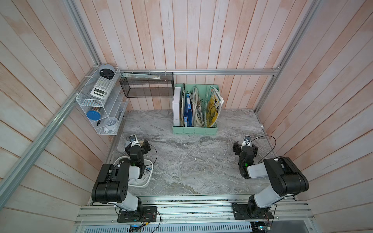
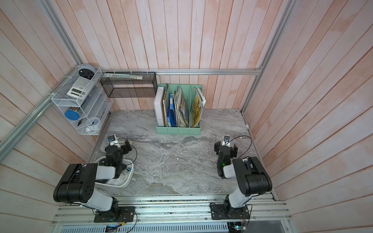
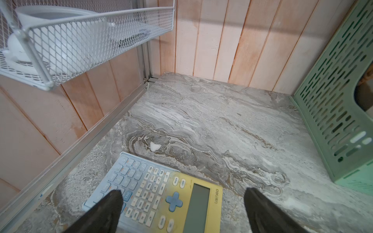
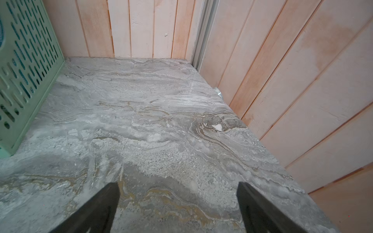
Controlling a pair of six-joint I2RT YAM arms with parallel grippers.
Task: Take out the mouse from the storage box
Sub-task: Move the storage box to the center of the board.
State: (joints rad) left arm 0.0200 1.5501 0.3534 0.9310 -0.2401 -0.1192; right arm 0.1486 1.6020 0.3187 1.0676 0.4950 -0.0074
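Observation:
The storage box (image 1: 147, 183) (image 2: 125, 183) is a shallow white tub at the table's near left, largely covered by my left arm. A dark rounded shape (image 1: 123, 160) (image 2: 102, 162) in its far left corner may be the mouse; most of it is hidden. My left gripper (image 1: 139, 144) (image 2: 120, 144) (image 3: 183, 196) is open just beyond the tub's far end, over a yellow and blue calculator (image 3: 161, 193) lying on the table. My right gripper (image 1: 245, 146) (image 2: 226, 146) (image 4: 177, 188) is open over bare marble at the right, holding nothing.
A mint-green file holder (image 1: 194, 129) (image 2: 178, 130) full of books stands at the back centre. On the walls hang a black mesh basket (image 1: 147, 84) and a white wire rack (image 1: 101, 105) holding a calculator and small items. Wooden walls close in both sides.

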